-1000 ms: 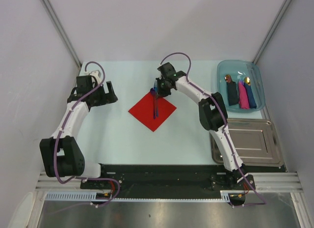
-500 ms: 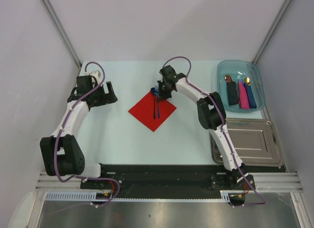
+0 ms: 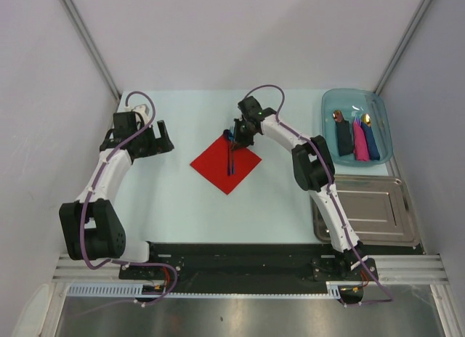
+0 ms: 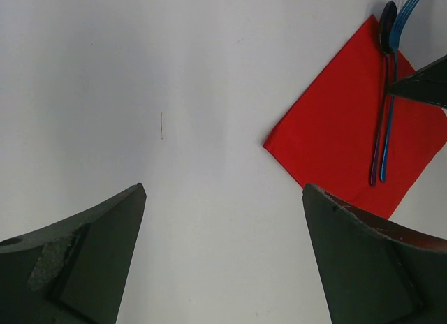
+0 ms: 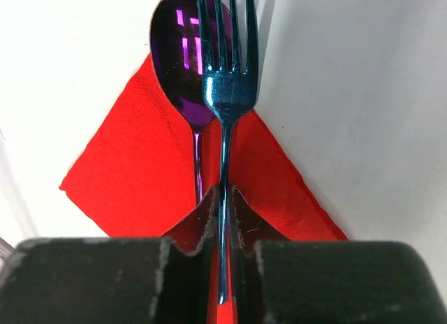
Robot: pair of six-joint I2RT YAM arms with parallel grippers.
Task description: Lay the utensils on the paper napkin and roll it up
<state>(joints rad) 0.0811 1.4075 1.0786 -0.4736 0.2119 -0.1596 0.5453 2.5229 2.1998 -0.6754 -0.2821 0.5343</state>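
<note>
Pinches the thin handle of the blue fork between the nearly closed jaws of the right gripper, low over the red napkin. Shows, in the right wrist view, the tines reaching past the napkin's top corner, just beside the bowl of the purple spoon, with the spoon's dark handle lying down the middle of the paper. Cannot tell whether the fork's handle touches the paper yet.

To finish the placing well: lower until the handle lies flat, parallel to the spoon and close beside it. Open the jaws only slightly, then lift straight up so as not to drag the fork or ruck the paper. Likely best to leave both along the corner-to-corner line, ready for a roll from a side corner.

Hangs the left gripper with jaws spread wide on nothing, over the white table, well apart from the napkin's near corner at the right of the left wrist view. Probably worth bringing it to that corner next.

Finds, at the upper right of the top view, a clear blue tub holding 3 napkin rolls side by side: black, pink, dark blue. Shows spoon heads poking from the black and dark blue rolls' far ends, fork tines from the pink one's. Finds below it a metal tray showing only bare metal.
</note>
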